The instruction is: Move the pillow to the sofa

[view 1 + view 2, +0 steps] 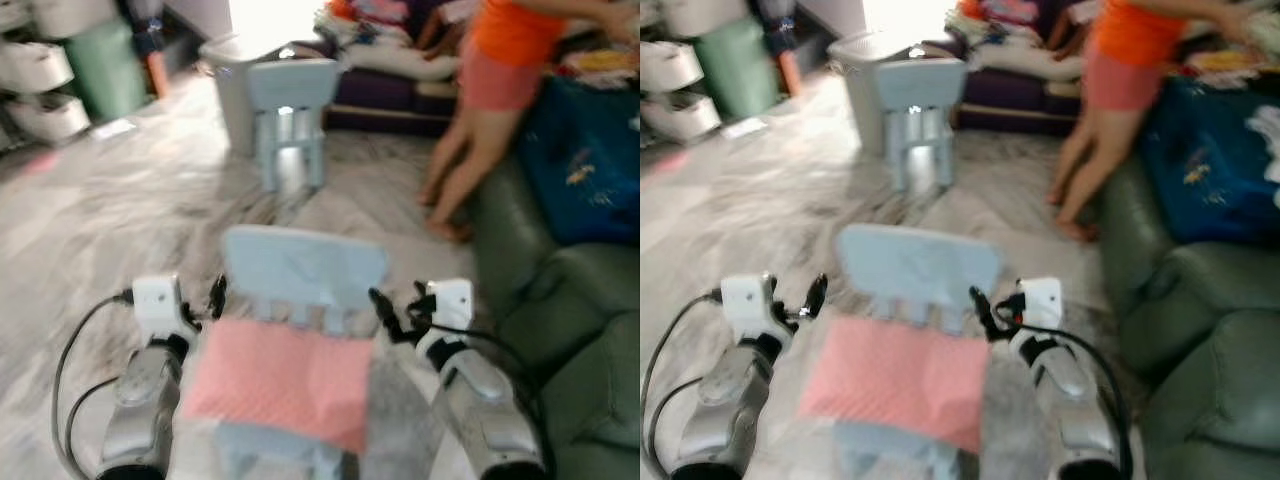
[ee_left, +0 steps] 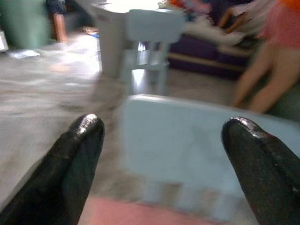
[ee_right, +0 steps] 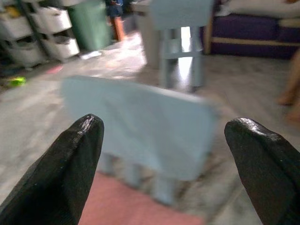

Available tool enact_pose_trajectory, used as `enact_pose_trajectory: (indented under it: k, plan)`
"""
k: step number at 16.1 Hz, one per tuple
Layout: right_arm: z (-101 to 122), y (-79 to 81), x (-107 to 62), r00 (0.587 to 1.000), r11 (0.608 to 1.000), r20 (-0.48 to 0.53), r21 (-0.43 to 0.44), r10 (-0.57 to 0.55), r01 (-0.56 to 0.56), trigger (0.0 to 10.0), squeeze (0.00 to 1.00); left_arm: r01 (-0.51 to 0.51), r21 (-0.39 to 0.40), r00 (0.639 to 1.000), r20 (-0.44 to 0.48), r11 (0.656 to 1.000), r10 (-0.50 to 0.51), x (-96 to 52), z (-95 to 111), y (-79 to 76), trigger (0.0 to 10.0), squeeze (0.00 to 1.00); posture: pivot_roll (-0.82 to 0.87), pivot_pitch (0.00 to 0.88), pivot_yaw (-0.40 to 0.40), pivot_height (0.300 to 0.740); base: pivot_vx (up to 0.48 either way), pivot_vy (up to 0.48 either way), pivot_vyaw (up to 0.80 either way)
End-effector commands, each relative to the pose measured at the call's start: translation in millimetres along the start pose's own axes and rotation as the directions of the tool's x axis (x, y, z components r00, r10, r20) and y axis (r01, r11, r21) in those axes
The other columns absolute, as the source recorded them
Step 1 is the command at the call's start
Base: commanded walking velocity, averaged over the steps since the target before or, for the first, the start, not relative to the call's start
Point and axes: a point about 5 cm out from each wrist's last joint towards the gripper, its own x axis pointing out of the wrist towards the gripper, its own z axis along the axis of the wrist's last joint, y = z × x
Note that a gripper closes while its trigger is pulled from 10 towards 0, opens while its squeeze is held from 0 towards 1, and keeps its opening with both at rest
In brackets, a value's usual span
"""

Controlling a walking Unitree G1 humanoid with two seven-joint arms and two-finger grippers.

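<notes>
Your pink pillow [image 1: 285,382] lies on the seat of a small pale-blue chair [image 1: 303,268] directly ahead, with the left gripper [image 1: 205,303] and right gripper [image 1: 392,312] flanking it, jaws apart on both, gripping nothing. The green sofa [image 1: 560,300] sits to your right. A person [image 1: 490,90] stands near it; swinging over blind could strike them, and uneven pressure may drop the pillow.

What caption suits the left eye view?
Two open pincers, left and right, flank a pink pillow on a small blue chair.
</notes>
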Motion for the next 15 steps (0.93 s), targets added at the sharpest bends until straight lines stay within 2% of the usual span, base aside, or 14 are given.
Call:
enact_pose_trajectory:
  k: [1, 10, 12, 15]
  plan:
    - [3.2, 2.6, 1.9, 1.0, 1.0, 0.013, 0.015, -0.003, 0.003, 10.0, 0.0, -0.004, 0.013, 1.0, -0.002, 1.0, 0.004, -2.8, 1.3, 5.4, 10.0, 0.0, -0.16, 0.0, -0.013, 0.74, 0.0, 0.0, 0.0]
    - [2.9, 5.7, 1.2, 1.0, 1.0, 0.005, 0.023, 0.015, -0.015, 10.0, 0.0, 0.002, 0.028, 0.999, -0.035, 1.0, -0.001, -2.0, 0.6, 1.6, 10.0, 0.0, -0.16, 0.0, -0.012, 0.74, 0.0, 0.0, 0.0]
    - [2.6, 5.9, 0.7, 1.0, 0.999, -0.002, 0.027, 0.017, -0.016, 10.0, 0.0, -0.046, 0.078, 0.998, -0.043, 0.996, 0.05, -2.4, 0.3, 7.6, 10.0, 0.0, -0.15, 0.0, -0.013, 0.74, 0.0, 0.0, 0.0]
    - [2.7, 6.0, 0.5, 1.0, 0.999, -0.005, 0.031, 0.018, -0.018, 10.0, 0.0, -0.084, 0.054, 0.993, -0.076, 0.995, 0.088, -6.7, -6.4, 16.8, 10.0, 0.0, -0.15, 0.0, -0.014, 0.74, 0.0, 0.0, 0.0]
